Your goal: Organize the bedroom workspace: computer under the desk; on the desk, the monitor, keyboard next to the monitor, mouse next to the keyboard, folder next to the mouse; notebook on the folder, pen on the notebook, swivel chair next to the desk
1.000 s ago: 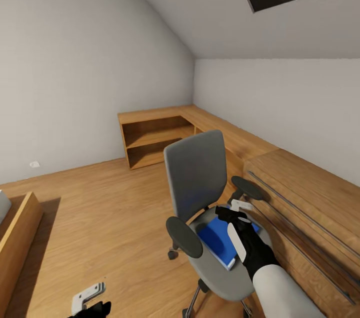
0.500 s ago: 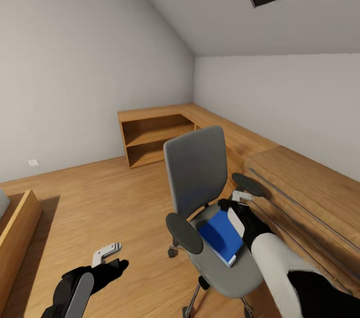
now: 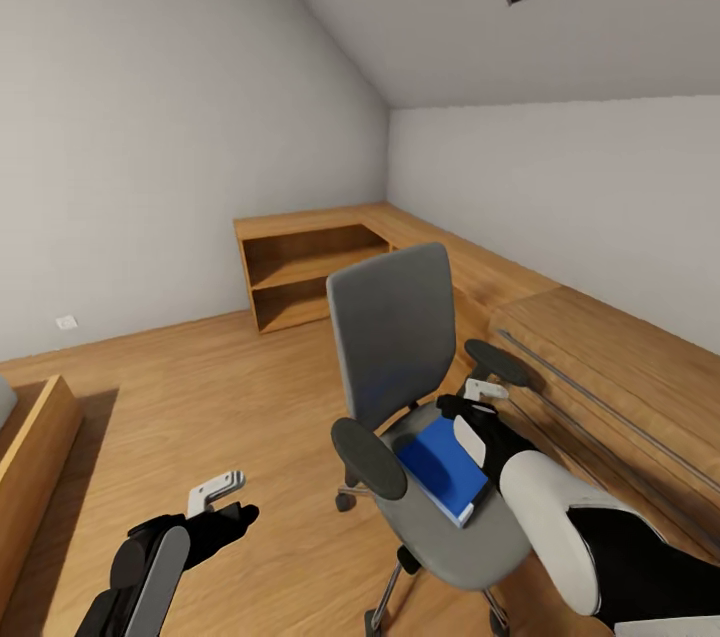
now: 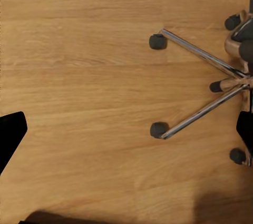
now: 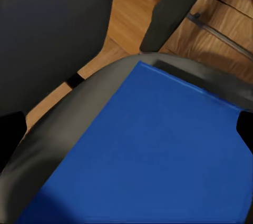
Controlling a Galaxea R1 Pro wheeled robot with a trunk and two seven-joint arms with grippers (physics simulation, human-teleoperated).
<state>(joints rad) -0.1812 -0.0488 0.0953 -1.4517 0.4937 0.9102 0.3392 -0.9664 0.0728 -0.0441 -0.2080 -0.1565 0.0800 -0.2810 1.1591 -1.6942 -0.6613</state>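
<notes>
Nearest: my left gripper (image 3: 222, 495) hangs low over the bare plank floor (image 3: 200, 387), away from the chair; its black fingers stand apart with nothing between them, and its wrist camera looks down on the chrome spokes and dark castors of the chair base (image 4: 203, 84).

Next: my right gripper (image 3: 478, 397) hovers just above the far edge of the folder (image 3: 443, 469), jaws spread wide on either side of it, not yet closed.

The folder, a flat, smooth, bright blue rectangle, lies on the seat of the swivel chair (image 3: 392, 337), which has matte grey padding, rounded dark armrests and a tall curved back.

Step in hand, as I judge it: picking the folder off the seat. The next move calls for lowering onto its edge and closing.

Farthest: the wood-grain desk (image 3: 620, 357) along the right wall, then open shelves (image 3: 300, 277).
</notes>
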